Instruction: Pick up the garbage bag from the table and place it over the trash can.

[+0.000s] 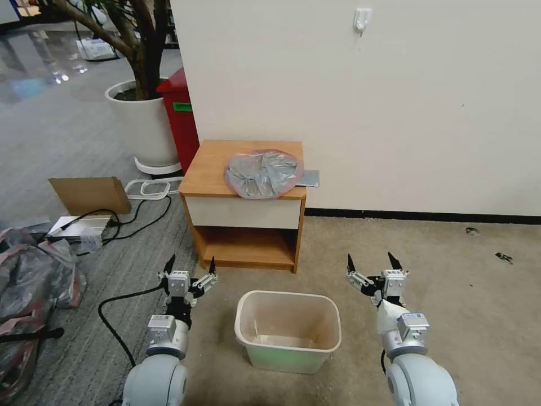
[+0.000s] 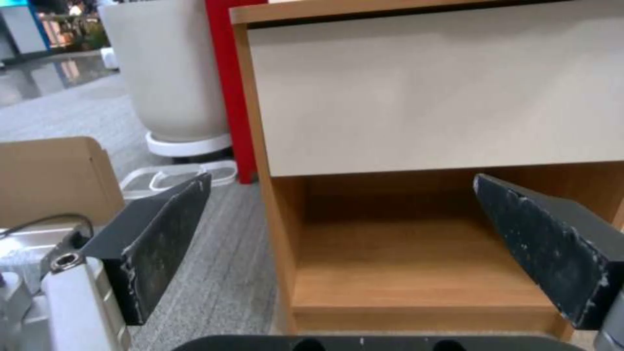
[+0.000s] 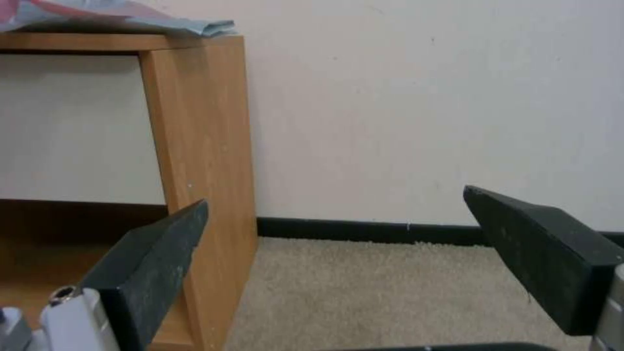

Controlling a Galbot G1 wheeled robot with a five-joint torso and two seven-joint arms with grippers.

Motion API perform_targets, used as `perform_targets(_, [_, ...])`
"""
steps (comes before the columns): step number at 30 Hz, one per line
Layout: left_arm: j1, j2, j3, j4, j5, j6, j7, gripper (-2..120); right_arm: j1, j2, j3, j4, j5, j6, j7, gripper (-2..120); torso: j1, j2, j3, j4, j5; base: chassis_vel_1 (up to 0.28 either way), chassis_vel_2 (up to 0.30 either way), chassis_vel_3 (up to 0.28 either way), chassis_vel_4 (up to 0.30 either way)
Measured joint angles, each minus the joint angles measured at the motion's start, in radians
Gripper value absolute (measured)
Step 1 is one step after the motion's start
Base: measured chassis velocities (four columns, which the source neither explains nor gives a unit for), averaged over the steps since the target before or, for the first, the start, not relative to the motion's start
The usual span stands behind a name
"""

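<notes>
Both grippers, left gripper point(image 1: 190, 266) and right gripper point(image 1: 372, 263), hover spread and empty beside the trash can point(image 1: 288, 329), with the garbage bag point(image 1: 263, 173) lying higher and farther off atop the table point(image 1: 209, 167), roughly midway between them.

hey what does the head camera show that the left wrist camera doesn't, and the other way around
Head view alone: the garbage bag lying on the table top, the empty trash can on the carpet in front of it, the right end effector open and low beside the can, and the tree in the planter.

Left wrist view alone: the depth of the table's open shelf, seen between the fingers.

Both: the table, the planter, the red bin, the cardboard, and the open left end effector.
</notes>
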Motion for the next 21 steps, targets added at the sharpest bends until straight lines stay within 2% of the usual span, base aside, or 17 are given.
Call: perform_targets(21, [0.000, 0.000, 0.000, 0.000, 0.000, 0.000, 0.000, 100, 0.000, 0.000, 0.000, 0.000, 0.000, 0.000, 0.000, 100, 0.000, 0.000, 0.000, 0.0000, 0.0000, 0.000, 0.000, 0.000, 0.000])
